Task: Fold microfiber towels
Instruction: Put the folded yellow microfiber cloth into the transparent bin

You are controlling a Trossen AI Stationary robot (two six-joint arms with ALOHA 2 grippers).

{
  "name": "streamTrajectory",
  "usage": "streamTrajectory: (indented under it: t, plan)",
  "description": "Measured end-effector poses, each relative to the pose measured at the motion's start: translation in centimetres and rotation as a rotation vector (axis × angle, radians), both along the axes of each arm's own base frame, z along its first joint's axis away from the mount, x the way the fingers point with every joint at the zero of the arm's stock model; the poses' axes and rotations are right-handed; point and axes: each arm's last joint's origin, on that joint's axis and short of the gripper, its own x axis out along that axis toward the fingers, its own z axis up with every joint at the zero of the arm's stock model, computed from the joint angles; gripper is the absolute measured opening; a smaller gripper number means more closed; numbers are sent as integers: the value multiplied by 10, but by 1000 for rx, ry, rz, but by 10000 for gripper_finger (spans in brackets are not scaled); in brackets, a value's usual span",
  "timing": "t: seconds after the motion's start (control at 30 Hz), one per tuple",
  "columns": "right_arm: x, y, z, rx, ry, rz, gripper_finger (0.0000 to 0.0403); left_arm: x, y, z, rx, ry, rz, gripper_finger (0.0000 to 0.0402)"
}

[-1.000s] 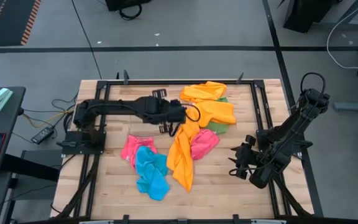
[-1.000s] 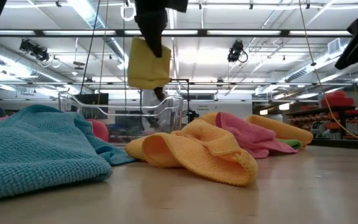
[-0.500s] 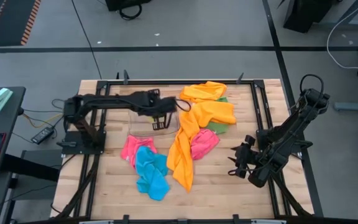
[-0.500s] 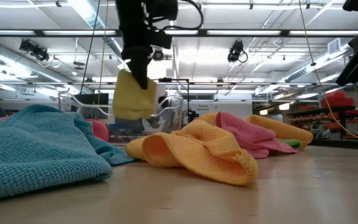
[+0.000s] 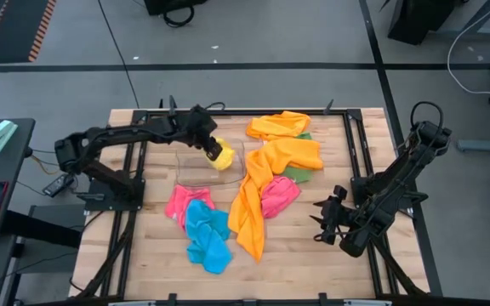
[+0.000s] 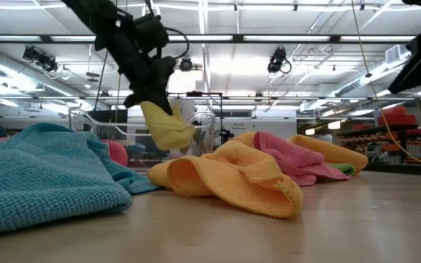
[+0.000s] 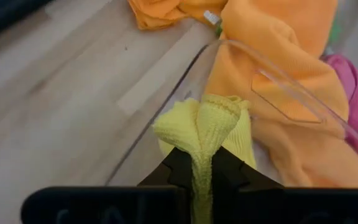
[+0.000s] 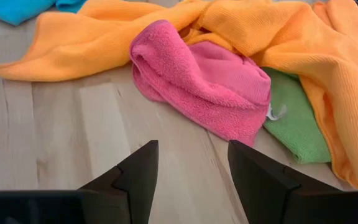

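1. The yellow towel (image 5: 221,155) hangs bunched, pinched between the left gripper (image 7: 196,163) fingers, over the clear bin (image 5: 188,167).
2. Orange towel (image 5: 262,183), pink towel (image 8: 204,87) and blue towel (image 5: 207,235) lie near it.
3. The right gripper (image 8: 192,163) hovers spread, empty, near the pink towel.

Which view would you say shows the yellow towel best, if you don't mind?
The left wrist view: the yellow towel fills the centre, pinched in the left gripper over the bin. High and low views show it small; the right wrist view misses it.
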Motion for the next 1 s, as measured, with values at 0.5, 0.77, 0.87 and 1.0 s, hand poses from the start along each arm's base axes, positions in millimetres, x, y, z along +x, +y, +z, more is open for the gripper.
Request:
streamTrajectory:
  t: [0.5, 0.77, 0.87, 1.0]
  plan:
    - [4, -1, 1, -10, -15, 3, 202, 1, -11, -31, -98, -93, 139, 32]
    - [7, -1, 2, -7, -23, 7, 202, 13, -40, -30, -36, -81, 149, 27]
    - [8, 0, 2, 3, -31, 13, 202, 17, -47, -29, -18, -104, 157, 27]
    - [8, 1, 2, 3, -32, 18, 202, 23, -49, -37, -9, -88, 180, 40]
